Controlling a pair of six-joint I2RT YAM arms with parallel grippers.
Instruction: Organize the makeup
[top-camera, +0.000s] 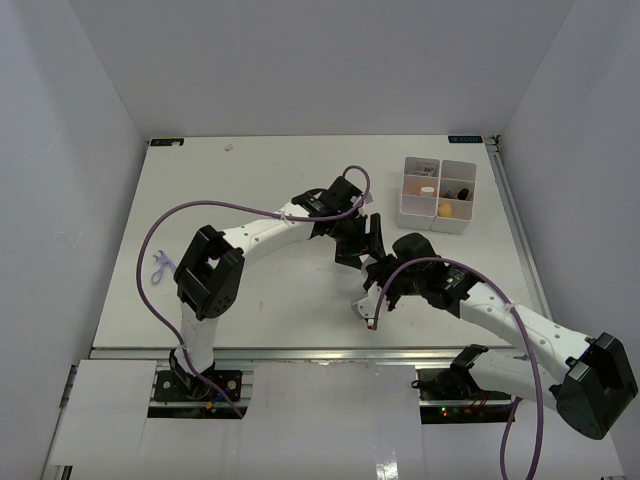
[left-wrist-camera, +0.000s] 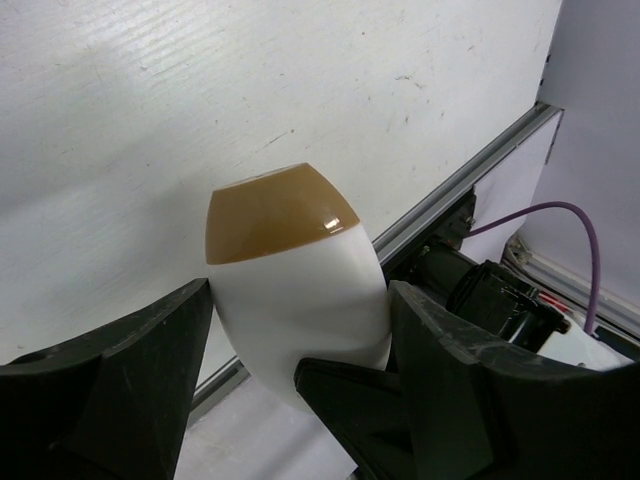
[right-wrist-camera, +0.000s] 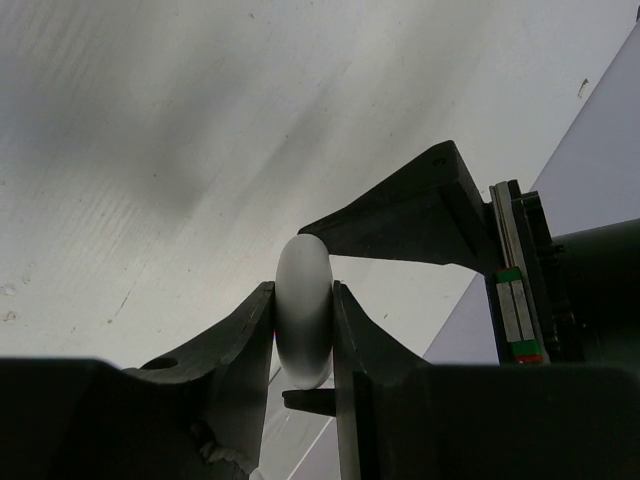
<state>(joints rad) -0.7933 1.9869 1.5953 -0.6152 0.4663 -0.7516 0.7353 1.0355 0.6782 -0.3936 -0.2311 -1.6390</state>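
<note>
The white-and-brown oval piece (left-wrist-camera: 295, 290) hangs above the middle of the worktop (top-camera: 260, 190), shared between the two arms. In the left wrist view its brown end points away and its white body is nearer the camera. The right gripper (right-wrist-camera: 303, 300) has its jaws clamped on the two flat faces of the piece, which shows edge-on between them. That hold looks to sit at the white end. The left gripper (left-wrist-camera: 300, 298) has its jaws set wide on either side of the broad body. They sit right against it, but I cannot tell whether they press on it or merely flank it.

This reads as a hand-over from left to right. To do it well, the left jaws should part clear of the body before either arm moves. The left arm should then back straight off so that no finger knocks the piece. The shell looks smooth and curved, so it may pivot in the right hold; carry it slowly and level. The white six-compartment box (top-camera: 432, 222) stands well apart, at the far right of the worktop, and is the likely place for it
</note>
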